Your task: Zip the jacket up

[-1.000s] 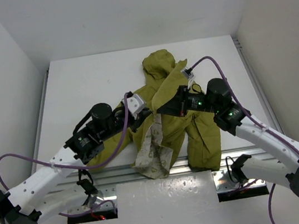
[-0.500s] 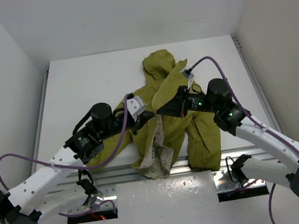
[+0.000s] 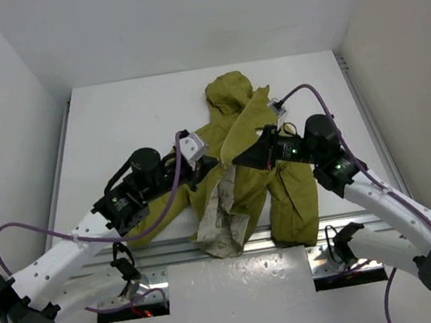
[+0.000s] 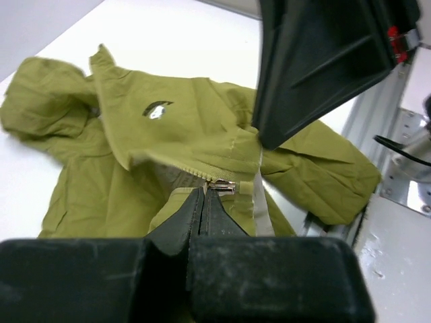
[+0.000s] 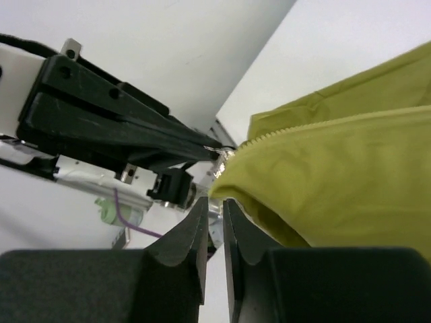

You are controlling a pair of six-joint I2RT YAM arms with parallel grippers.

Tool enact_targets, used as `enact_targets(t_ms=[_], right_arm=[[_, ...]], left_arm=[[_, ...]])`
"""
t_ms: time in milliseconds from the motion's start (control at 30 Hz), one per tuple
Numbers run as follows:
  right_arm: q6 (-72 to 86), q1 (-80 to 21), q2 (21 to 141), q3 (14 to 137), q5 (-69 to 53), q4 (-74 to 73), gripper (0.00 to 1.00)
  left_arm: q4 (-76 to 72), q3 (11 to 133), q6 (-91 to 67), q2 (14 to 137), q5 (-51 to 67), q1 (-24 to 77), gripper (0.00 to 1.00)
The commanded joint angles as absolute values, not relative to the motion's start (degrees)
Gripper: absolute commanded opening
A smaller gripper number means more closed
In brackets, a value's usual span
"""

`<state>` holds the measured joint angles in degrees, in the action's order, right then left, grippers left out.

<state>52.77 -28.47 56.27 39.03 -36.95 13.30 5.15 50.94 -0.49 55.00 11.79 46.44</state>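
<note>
The olive-green jacket (image 3: 248, 136) lies in the middle of the table, hood (image 3: 227, 91) at the far end and cream lining (image 3: 220, 218) turned out at the near edge. My left gripper (image 3: 209, 165) is shut, its tips (image 4: 204, 193) at the metal zipper slider (image 4: 222, 185), gripping its pull. My right gripper (image 3: 239, 158) faces it from the right and is empty by the jacket's front edge (image 5: 232, 178) just beside the slider, with its jaws nearly together (image 5: 214, 202). Zipper teeth (image 5: 316, 124) run along that raised edge. The two grippers almost touch.
A metal rail (image 3: 173, 257) runs along the table's near edge, and the jacket's hem and right sleeve (image 3: 296, 214) hang over it. White walls stand close on the left, the right and the far side. Purple cables loop beside both arms.
My right arm has drawn slightly to the right, away from the jacket edge. My left gripper has stayed in place at the slider. The lining flap has moved slightly.
</note>
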Motion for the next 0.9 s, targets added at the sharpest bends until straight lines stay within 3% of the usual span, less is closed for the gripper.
enact_targets(t_ms=[0,33,67,167,500,867], right_arm=[[51.33,-26.28,54.23,38.67,-37.18,11.08,0.15],[51.94,-24.8,53.97,38.67,-37.09,10.55,0.21],[52.38,-24.52,53.53,39.11,-36.65,8.55,0.39],[53.17,-23.29,52.13,39.37,-35.78,6.87,0.55],[60.03,-31.81,55.98,44.3,-33.93,14.13,0.38],[65.57,-36.3,63.28,42.72,-28.75,13.54,0.41]], left_arm=[[5.27,53.7,-2.02,54.49,6.87,45.44,0.0],[5.27,53.7,-2.54,54.49,6.16,45.44,0.0],[5.8,53.7,-3.16,54.49,4.85,45.44,0.0],[5.8,53.7,-4.3,54.49,4.22,45.44,0.0],[5.8,54.22,-8.34,57.3,3.6,45.44,0.0],[5.27,57.22,-8.96,57.83,3.08,45.44,0.0]])
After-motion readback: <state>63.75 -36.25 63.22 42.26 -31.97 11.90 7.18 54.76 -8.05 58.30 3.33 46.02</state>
